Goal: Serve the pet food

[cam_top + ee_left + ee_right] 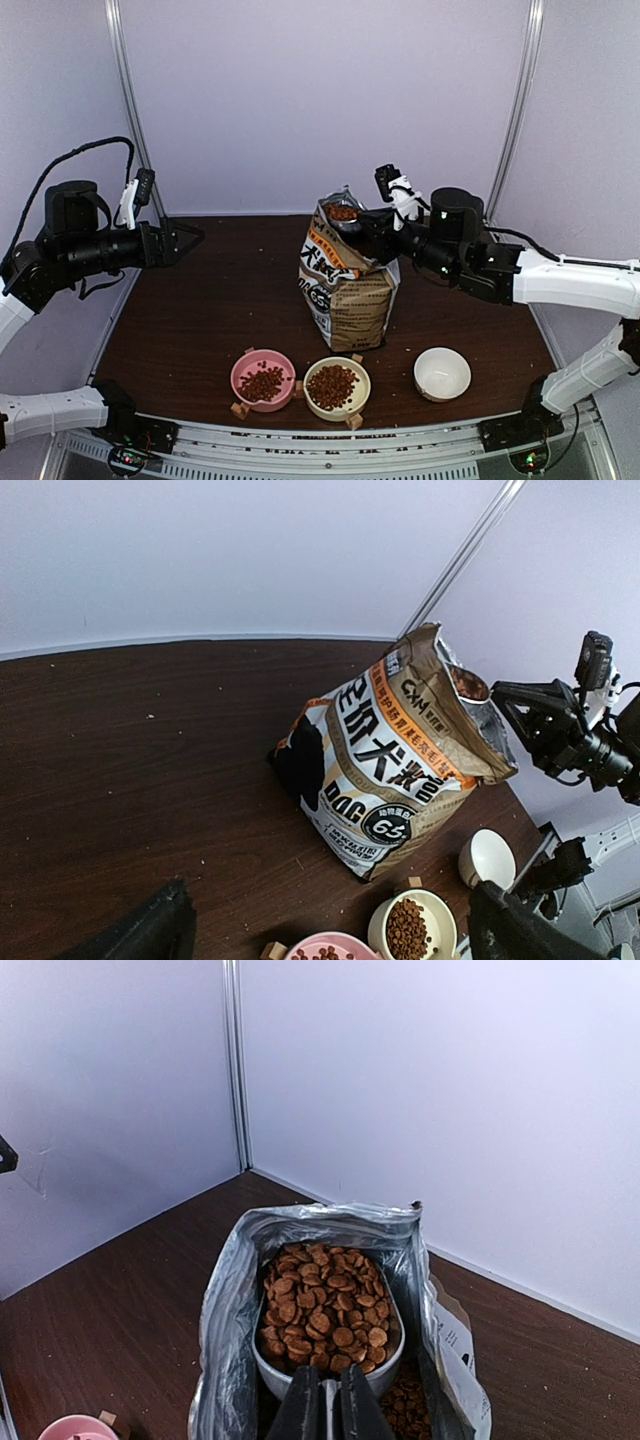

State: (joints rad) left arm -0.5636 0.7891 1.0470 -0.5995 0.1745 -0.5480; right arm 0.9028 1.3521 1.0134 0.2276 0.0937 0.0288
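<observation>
- My right gripper [322, 1400] is clenched on the thin handle of a metal scoop [268, 1372], with the fingers pressed close together on it.
- The scoop is heaped with pet food [325, 1310], round reddish-brown pellets that fill it to the rim.
- The scoop sits at the open mouth of the bag [345, 290], with silver foil lining around it on three sides. A few more pellets show below it, deeper in the bag.
- The bag stands upright near the middle of the dark wooden table [200, 300]. Its printed face with the orange band is turned toward the table's left side.
- My left gripper [188, 238] hangs above the table's left side. Its jaws are spread wide with nothing between them, and it is well apart from the bag.
- Three bowls stand in a row near the front edge, in front of the bag: a pink bowl [262, 352] on the left, a cream bowl [337, 360] in the middle and a white bowl [442, 390] on the right.
- The pink and cream bowls each hold a loose heap of pellets. The white bowl's inside shows plain white.
- Small wooden blocks [239, 409] sit just beside the pink and cream bowls.
</observation>
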